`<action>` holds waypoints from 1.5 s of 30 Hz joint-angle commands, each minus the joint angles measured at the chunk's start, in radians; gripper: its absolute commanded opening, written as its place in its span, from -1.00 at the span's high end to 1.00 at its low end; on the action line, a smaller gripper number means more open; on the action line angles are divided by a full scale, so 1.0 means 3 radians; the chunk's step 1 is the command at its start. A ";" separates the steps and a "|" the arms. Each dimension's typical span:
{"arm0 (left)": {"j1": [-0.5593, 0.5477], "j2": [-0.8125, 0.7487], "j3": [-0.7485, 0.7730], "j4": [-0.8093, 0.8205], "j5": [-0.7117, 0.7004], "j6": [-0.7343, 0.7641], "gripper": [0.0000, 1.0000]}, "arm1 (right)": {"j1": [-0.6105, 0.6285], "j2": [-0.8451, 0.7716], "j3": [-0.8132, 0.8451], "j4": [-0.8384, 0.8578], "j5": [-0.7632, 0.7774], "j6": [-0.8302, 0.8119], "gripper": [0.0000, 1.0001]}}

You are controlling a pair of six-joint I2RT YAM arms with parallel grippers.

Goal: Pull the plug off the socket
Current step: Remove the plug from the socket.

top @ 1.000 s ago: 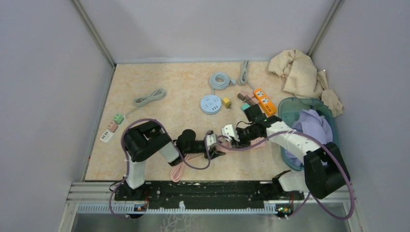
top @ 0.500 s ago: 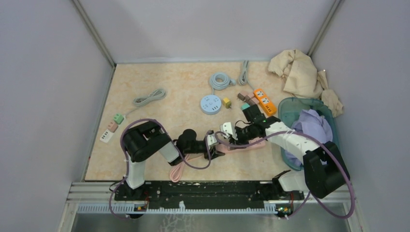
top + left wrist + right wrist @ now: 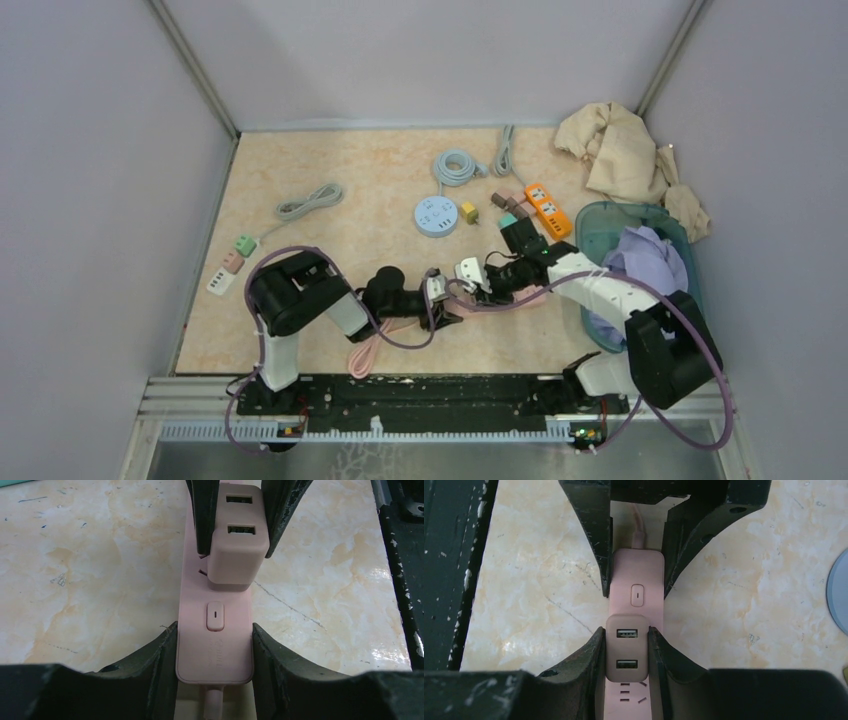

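A pink power strip [image 3: 214, 650] lies flat on the marble table, and also shows in the right wrist view [image 3: 636, 575]. A pinkish-beige plug block [image 3: 235, 550] with two USB ports sits on the strip. My left gripper [image 3: 214, 630] is shut on the strip's cord end, near its switch. My right gripper [image 3: 626, 635] is shut on the plug [image 3: 626, 652], one finger on each side. In the top view the two grippers [image 3: 445, 298] [image 3: 487, 285] meet nose to nose, hiding the plug. The strip's pink cord [image 3: 365, 352] loops toward the near edge.
At the back are a round blue socket hub [image 3: 436, 215], a yellow adapter [image 3: 468, 210], an orange strip [image 3: 546, 208] and a coiled grey cable [image 3: 458, 165]. A teal basket [image 3: 600, 220] of clothes stands on the right. Another strip [image 3: 232, 262] lies on the left.
My right gripper has edged slightly left toward the left gripper. The left arm and the strip have barely moved.
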 commanded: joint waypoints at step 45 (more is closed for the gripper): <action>0.0040 -0.0076 0.0051 -0.0679 -0.0134 0.0126 1.00 | -0.0297 -0.0345 0.0102 0.0626 -0.0569 0.0758 1.00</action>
